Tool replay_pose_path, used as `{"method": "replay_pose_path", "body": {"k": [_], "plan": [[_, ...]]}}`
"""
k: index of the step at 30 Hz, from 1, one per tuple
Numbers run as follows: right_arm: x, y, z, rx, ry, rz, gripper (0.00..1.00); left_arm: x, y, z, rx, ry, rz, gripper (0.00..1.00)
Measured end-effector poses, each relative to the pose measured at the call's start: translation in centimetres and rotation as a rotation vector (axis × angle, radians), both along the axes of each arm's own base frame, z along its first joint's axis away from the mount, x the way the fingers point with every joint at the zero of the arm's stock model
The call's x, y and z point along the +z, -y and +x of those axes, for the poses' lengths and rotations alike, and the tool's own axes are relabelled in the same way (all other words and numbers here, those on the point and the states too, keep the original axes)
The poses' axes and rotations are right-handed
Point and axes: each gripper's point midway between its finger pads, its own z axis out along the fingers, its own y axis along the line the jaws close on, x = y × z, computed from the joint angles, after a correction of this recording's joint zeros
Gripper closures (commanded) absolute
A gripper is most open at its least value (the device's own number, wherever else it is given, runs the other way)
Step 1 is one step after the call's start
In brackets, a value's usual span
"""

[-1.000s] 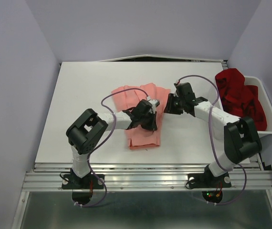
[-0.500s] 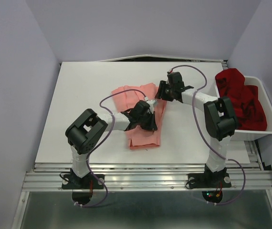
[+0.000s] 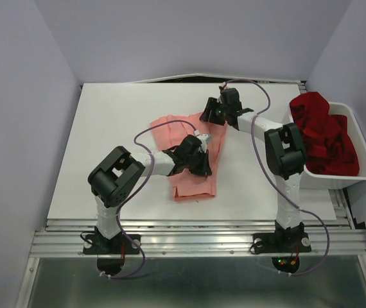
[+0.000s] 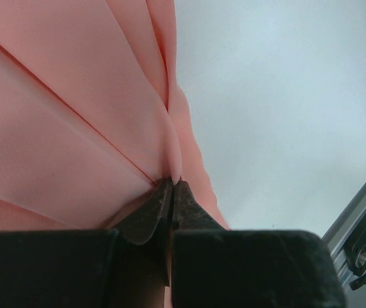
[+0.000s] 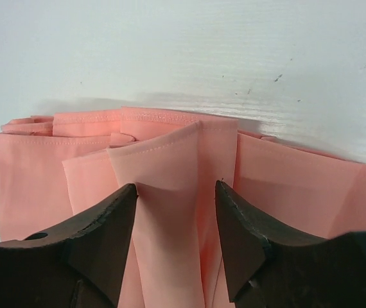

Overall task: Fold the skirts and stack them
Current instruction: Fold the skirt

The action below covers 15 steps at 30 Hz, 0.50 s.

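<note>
Left tool clamped on the pink skirt, right tool apart over its hem. Close shallow and you may catch one layer only; fold skews.

Robot lab cell, plain lavender walls, white tabletop, aluminium rail frame, bolted arms

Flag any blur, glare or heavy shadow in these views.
Top external view: even light, sharp, soft shadows only. Left wrist view: the left gripper is dark and soft-edged, and the salmon-pink pleated cloth skirt is slightly soft. Right wrist view: hem stitching is crisp, with a thin shadow on the white table behind it and no glare.
</note>
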Motion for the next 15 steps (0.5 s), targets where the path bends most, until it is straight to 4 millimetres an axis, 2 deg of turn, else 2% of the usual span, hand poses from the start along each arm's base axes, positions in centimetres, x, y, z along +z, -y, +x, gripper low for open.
{"method": "replay_pose_path", "body": {"k": [1, 4, 5, 7, 12, 15], "plan": [[-0.2, -0.1, 0.1, 0.001, -0.004, 0.003, 0.43, 0.0, 0.0, 0.0, 0.000, 0.000, 0.000, 0.92], [-1.0, -0.4, 0.2, 0.007, -0.019, 0.012, 0.60, 0.0, 0.0, 0.0, 0.000, 0.000, 0.000, 0.92], [-1.3, -0.5, 0.1, 0.008, -0.026, 0.014, 0.82, 0.0, 0.0, 0.0, 0.001, 0.000, 0.000, 0.92], [-1.5, -0.5, 0.0, 0.016, -0.032, 0.014, 0.98, 0.0, 0.0, 0.0, 0.002, -0.001, 0.000, 0.92], [-1.4, -0.4, 0.1, 0.016, -0.034, 0.024, 0.99, 0.0, -0.1, 0.1, 0.007, -0.004, -0.001, 0.92], [-0.7, 0.6, 0.4, 0.003, -0.021, 0.011, 0.99, 0.0, -0.1, 0.2, 0.010, -0.005, -0.001, 0.92]]}}
